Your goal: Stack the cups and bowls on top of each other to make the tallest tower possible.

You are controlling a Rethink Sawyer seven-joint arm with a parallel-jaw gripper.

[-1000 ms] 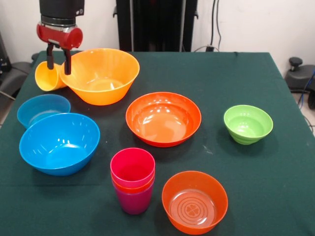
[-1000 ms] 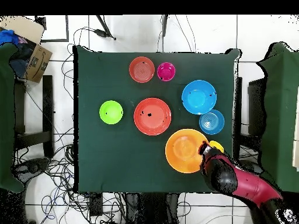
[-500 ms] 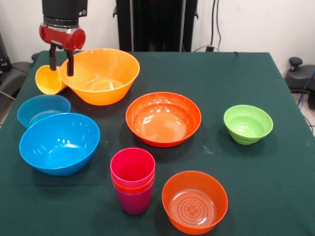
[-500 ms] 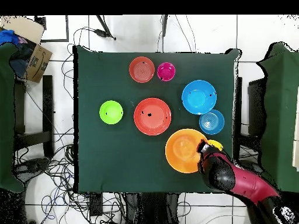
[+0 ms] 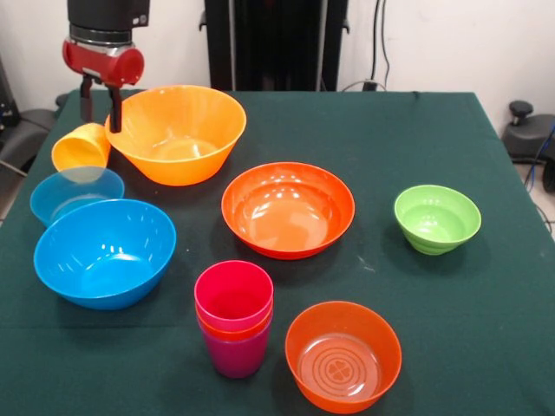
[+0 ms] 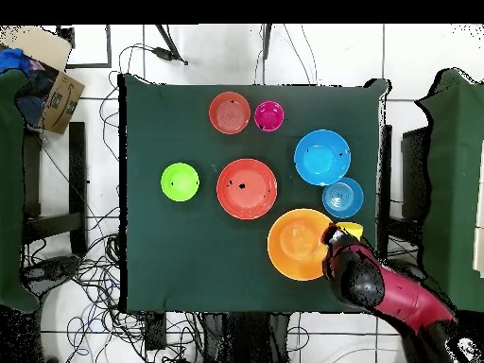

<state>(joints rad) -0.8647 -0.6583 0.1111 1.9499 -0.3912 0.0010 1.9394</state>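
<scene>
One yellow cup (image 5: 81, 147) lies tipped at ten o'clock beside the large orange-yellow bowl (image 5: 178, 130) — the gripper (image 5: 101, 106) hangs slightly parted and empty above, so you should close squarely across its rim.

Bright, even light from above. Soft, short shadows fall on the bench (image 5: 416, 321) beneath each bowl. White glare spots gleam inside the red-orange bowl (image 5: 288, 209) and the bowls around it. Focus stays sharp throughout.
</scene>
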